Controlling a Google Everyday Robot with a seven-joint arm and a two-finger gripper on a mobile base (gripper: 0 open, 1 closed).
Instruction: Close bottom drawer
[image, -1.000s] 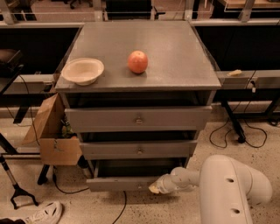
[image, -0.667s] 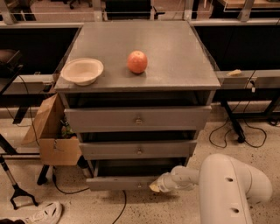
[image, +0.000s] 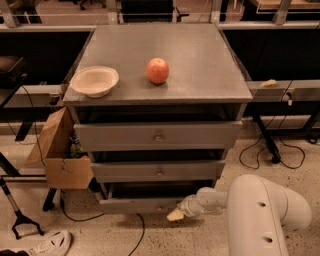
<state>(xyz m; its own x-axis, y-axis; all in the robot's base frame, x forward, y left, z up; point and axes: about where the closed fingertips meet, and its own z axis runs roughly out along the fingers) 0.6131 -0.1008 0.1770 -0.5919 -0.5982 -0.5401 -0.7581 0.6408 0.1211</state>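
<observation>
One gripper (image: 176, 215), low, at right end of bottom drawer (image: 131, 205) front; open or closed: cannot tell. Drawer: lowest of three in cabinet (image: 200, 60), grey, slim-fronted, small centre knob, partly pulled out. On top: one bowl (image: 95, 80), one apple (image: 157, 70).

The cabinet's (image: 160, 136) grey metal tabletop (image: 200, 60) carries two things. A shallow cream bowl (image: 94, 80) sits upright near the edge at the left of the view. A reddish apple (image: 157, 70) sits nearer the middle, apart from the bowl. On the speckled floor (image: 125, 240) lie a white shoe (image: 50, 244) and loose black cables (image: 280, 156). My jaws hang low at the cabinet's foot, just above that floor.
</observation>
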